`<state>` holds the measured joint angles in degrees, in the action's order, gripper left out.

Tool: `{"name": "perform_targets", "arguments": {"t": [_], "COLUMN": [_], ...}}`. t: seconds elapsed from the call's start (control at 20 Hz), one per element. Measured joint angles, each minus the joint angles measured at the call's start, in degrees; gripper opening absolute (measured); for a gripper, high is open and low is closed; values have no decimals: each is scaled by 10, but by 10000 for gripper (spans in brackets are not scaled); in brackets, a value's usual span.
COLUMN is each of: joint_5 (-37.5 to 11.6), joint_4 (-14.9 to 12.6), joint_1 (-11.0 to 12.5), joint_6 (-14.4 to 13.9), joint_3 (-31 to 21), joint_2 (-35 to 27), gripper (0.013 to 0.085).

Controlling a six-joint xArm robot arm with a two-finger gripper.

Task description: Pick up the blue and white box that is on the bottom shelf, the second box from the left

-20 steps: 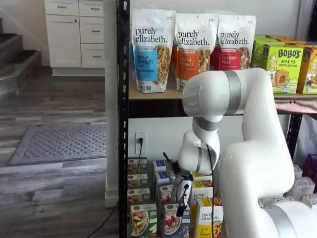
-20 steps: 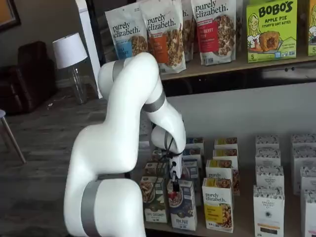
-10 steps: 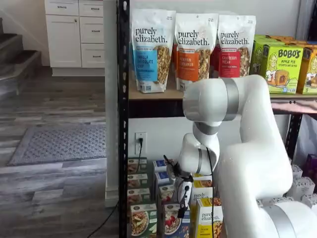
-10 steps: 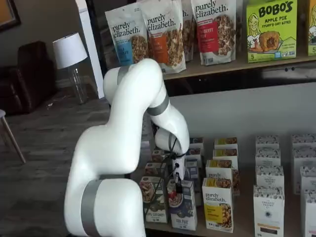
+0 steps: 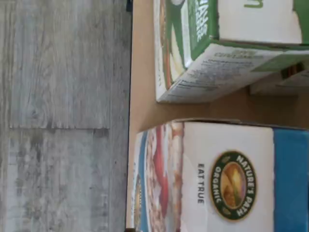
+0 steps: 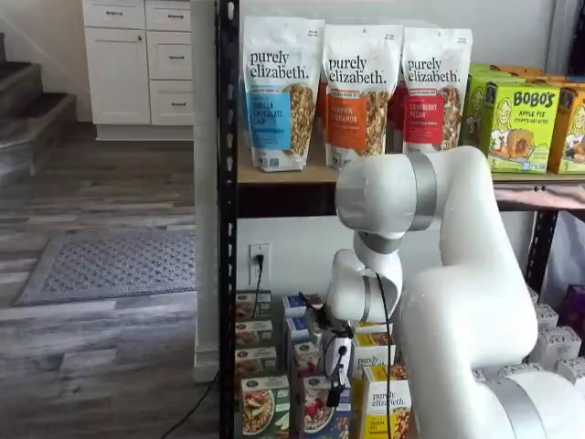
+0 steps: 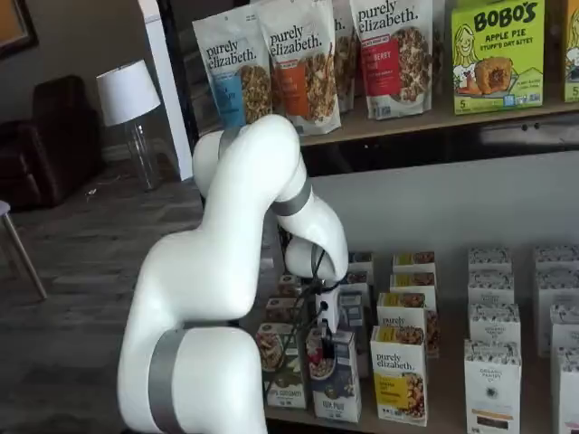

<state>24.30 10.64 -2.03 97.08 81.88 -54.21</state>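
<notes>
Jaws [image 7: 323, 341] directly above blue and white box [image 7: 336, 378], front row.

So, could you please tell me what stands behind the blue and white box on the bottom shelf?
Behind the tall blue and white cereal carton, more small cartons recede in a row; the white arm hides most of them.

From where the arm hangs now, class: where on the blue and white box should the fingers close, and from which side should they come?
Grip the blue and white box near its top, coming down from above, where the gripper hangs. It stands upright at the front of the bottom shelf. The fingers should probably close on its narrow sides: the gaps to the green-fronted carton and the yellow carton look slim but usable.
</notes>
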Motion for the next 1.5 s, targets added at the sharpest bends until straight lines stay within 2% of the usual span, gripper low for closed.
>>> {"name": "perform_targets", "arguments": {"t": [0.2,0.5,1.05,1.4,1.5], "joint_5": [23,26,23,17,16], "joint_4": [-20,-27,-25,-13,-9], "joint_1": [0,-2,-5,-7,-7], "joint_6": [-18,-26,-27,-18,-15], "joint_3": [7,5,6,4,3], "joint_2": [-3,-5,-10,-12,-12], "gripper": [850,850,850,850,770]}}
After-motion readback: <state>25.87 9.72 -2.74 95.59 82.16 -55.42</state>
